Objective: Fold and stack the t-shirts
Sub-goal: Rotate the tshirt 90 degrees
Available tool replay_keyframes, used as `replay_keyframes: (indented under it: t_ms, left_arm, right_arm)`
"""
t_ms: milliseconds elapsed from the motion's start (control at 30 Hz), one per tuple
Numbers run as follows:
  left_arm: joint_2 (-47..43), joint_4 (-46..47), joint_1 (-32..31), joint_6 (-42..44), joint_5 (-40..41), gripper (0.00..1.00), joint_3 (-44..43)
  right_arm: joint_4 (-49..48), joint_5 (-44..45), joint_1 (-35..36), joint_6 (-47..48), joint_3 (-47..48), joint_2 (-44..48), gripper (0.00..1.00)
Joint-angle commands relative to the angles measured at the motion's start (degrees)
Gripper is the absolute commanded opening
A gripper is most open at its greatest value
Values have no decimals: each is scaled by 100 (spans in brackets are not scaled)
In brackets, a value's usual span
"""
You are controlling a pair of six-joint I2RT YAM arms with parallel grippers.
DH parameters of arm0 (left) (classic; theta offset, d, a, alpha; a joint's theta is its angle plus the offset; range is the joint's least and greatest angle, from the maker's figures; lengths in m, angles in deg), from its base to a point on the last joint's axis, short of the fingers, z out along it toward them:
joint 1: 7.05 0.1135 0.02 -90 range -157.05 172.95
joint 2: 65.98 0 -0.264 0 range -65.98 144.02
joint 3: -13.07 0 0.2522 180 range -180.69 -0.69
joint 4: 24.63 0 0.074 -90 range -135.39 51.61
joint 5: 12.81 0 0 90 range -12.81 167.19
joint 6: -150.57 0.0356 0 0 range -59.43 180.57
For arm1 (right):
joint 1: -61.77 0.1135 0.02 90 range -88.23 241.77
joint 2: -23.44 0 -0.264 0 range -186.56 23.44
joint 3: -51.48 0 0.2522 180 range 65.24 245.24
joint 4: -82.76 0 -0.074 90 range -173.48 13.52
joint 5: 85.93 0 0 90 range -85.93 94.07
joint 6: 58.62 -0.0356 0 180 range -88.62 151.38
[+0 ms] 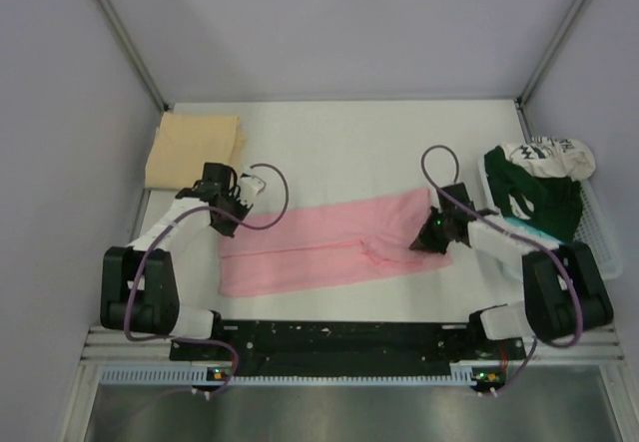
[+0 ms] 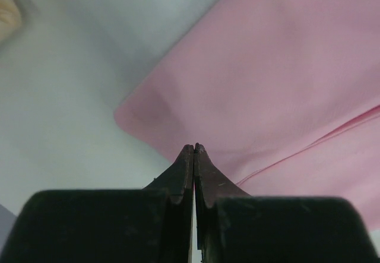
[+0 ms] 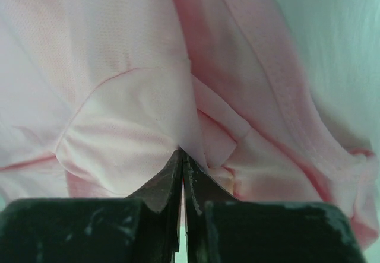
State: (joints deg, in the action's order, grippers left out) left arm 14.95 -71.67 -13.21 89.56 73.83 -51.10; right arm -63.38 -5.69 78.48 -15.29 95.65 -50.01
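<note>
A light pink t-shirt [image 1: 319, 247], folded into a long band, lies across the middle of the white table. My left gripper [image 1: 243, 195] is shut with nothing between its fingers, and sits at the band's far left corner. In the left wrist view its tips [image 2: 194, 148] are just over the pink cloth [image 2: 279, 79]. My right gripper [image 1: 427, 237] is at the band's right end. In the right wrist view it [image 3: 181, 152] is shut on a bunched fold of the pink t-shirt [image 3: 130, 120]. A folded tan-beige t-shirt [image 1: 195, 149] lies at the back left.
A white basket [image 1: 602, 232] at the right edge holds a pile of dark green [image 1: 544, 203], white printed [image 1: 549, 153] and teal t-shirts. The tan shirt's edge shows in the left wrist view [image 2: 9, 13]. Enclosure walls stand behind and to both sides.
</note>
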Motion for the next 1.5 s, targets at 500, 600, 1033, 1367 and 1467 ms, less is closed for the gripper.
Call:
replay_keyframes:
  t_ms: [500,600,1033,1367,1467]
  left_arm:
    - [-104,-40,-2109,317,-554,0,6]
    - [440,356,-2092,449,141,0,-249]
    - [636,138,-2766,1170,-260,0,927]
    - [117,-521,-4315,1082,-1608,10,-222]
    - [-330,-627,-4307,1187,-1414,25,-443]
  right_arm:
    - [1295,-124,-766,2347,9345,-5569,0]
    - [1277,403,-818,2365,8501,-4935,0]
    - [1550,98,-977,1478,8681,-6575,0]
    - [909,-949,-590,1958,10732,-6931,17]
    - [908,-957,-599,2766,10004,-5887,31]
